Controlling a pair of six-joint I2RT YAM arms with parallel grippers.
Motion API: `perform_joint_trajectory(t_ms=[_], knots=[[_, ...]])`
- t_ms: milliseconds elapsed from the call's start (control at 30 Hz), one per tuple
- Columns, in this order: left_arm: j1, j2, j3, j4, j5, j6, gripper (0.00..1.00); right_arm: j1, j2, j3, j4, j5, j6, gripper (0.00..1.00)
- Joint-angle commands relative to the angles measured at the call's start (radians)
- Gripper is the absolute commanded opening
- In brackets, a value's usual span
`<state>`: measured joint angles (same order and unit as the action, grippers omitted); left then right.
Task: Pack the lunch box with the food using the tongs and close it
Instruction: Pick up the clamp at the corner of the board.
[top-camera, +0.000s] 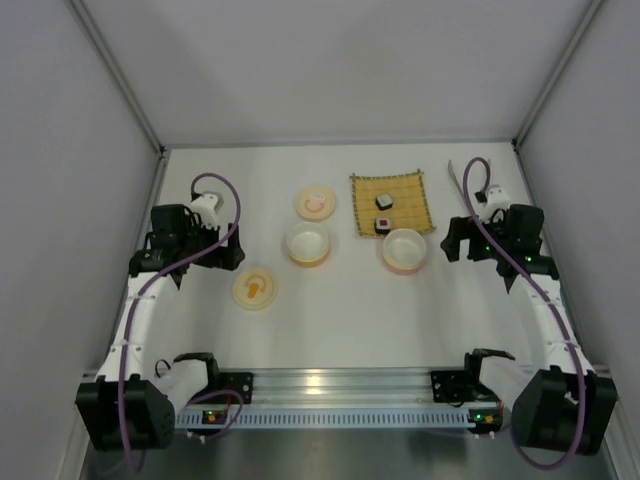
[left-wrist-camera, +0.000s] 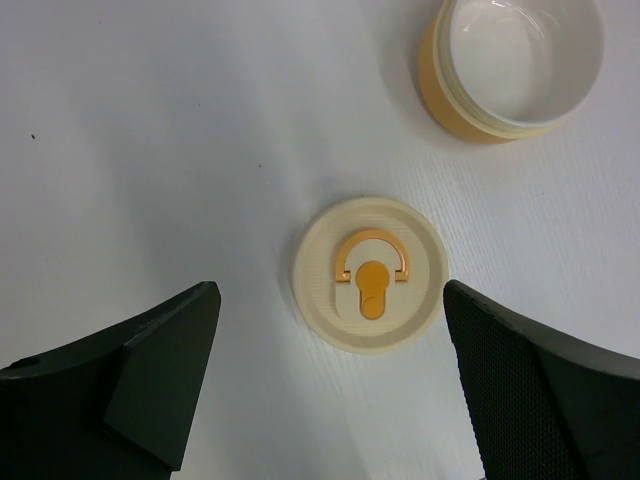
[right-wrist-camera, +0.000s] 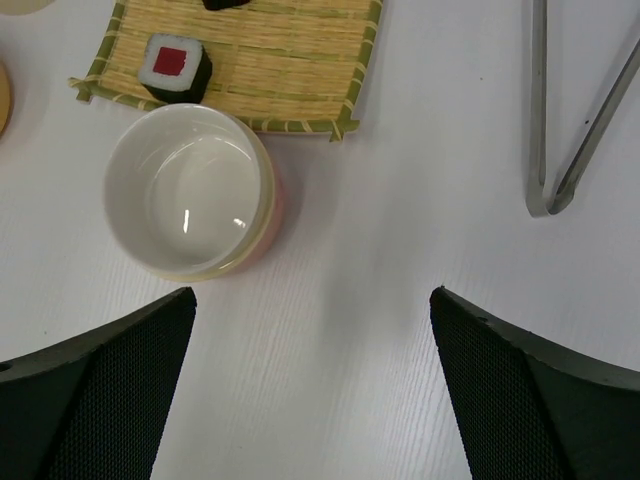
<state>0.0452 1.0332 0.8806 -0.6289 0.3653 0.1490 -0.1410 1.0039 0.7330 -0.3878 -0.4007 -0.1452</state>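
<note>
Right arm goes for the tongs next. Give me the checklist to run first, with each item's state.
1. The right gripper is open and empty: ok.
2. The tongs lie free on the table, apart from the mat: ok.
3. Both food pieces sit on the mat, the red-topped roll and the dark piece: ok.
4. The pink bowl and the orange bowl are uncovered and empty: ok.
5. The left gripper is open over the orange lid, far from the tongs: ok.
6. The tongs' tips are unobstructed: cannot tell, they run out of the right wrist view.
</note>
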Motion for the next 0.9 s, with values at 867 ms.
perform_joint_trajectory(t_ms=[867], knots=[[0.001,-0.025,-0.006,0.023,0.07,0.035,0.98,-0.057,0.562,0.62,-0.364,0.295,-0.109,0.99]])
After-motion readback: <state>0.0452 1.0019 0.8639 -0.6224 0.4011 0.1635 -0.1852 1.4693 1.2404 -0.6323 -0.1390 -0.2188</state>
